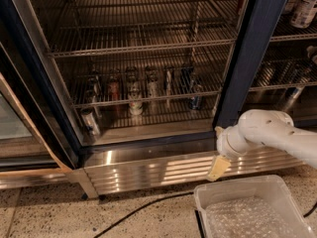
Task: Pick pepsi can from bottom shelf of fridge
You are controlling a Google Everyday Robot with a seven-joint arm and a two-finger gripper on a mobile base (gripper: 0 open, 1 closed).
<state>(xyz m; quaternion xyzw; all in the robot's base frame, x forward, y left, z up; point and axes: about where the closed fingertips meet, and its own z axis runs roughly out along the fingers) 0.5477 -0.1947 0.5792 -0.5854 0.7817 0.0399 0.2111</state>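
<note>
- Pepsi can (pixel 195 101) stands upright on the bottom shelf (pixel 163 117) of the fridge (pixel 246 58), at the right end of the row and just inside the navy door post. Nothing touches it, so the whole pick is yet to do.
- It looks small and dark blue with a silver top, set apart from the paler cans (pixel 134 103) to its left.
- The gripper (pixel 218 167) hangs low outside the fridge, before the ribbed steel base panel (pixel 148 170) and above a clear plastic bin (pixel 237 184). It is wide open.
- Left to do, I judge: reach in, grasp, draw out.
</note>
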